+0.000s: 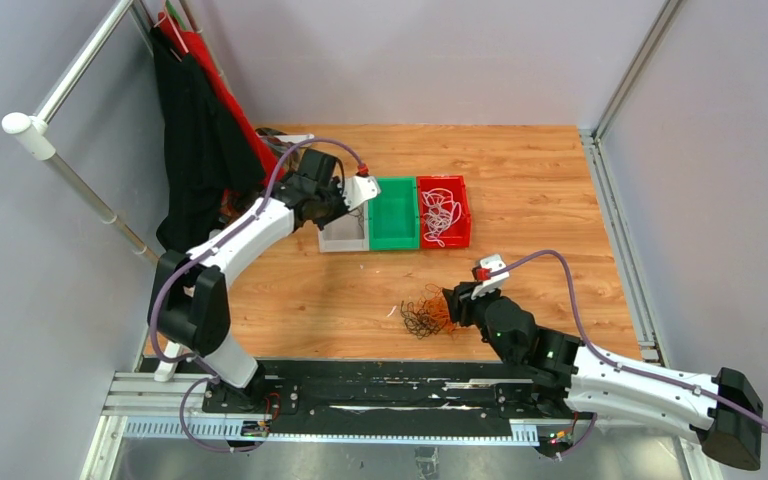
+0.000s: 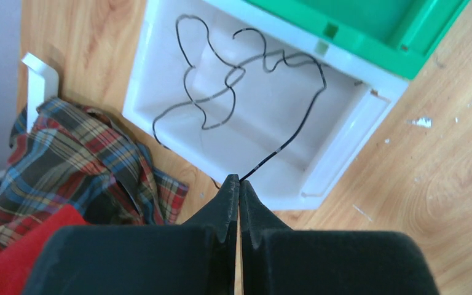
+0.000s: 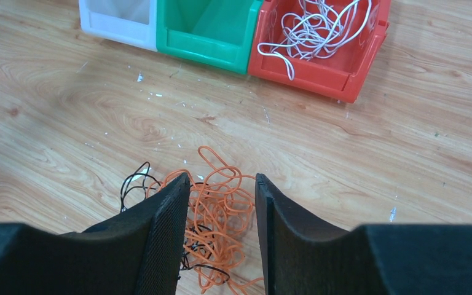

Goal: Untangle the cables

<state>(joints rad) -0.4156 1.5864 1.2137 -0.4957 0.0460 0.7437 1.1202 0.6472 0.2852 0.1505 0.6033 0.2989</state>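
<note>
A tangle of orange and black cables (image 1: 427,312) lies on the wooden table near my right arm. My right gripper (image 3: 221,178) hangs open just above it, with orange loops (image 3: 221,215) showing between its two fingers. White cables (image 3: 319,27) are piled in the red bin (image 1: 464,212). A single black cable (image 2: 221,92) lies looped in the white bin (image 2: 153,55). One end of it runs straight up into the tips of my left gripper (image 2: 240,179), which is shut on it above the bin's left wall.
A green bin (image 1: 393,213) stands between the white bin and the red bin. A plaid cloth (image 2: 80,160) lies beside the white bin, and red and black garments (image 1: 200,130) hang from a rail at the back left. Grey walls enclose the table.
</note>
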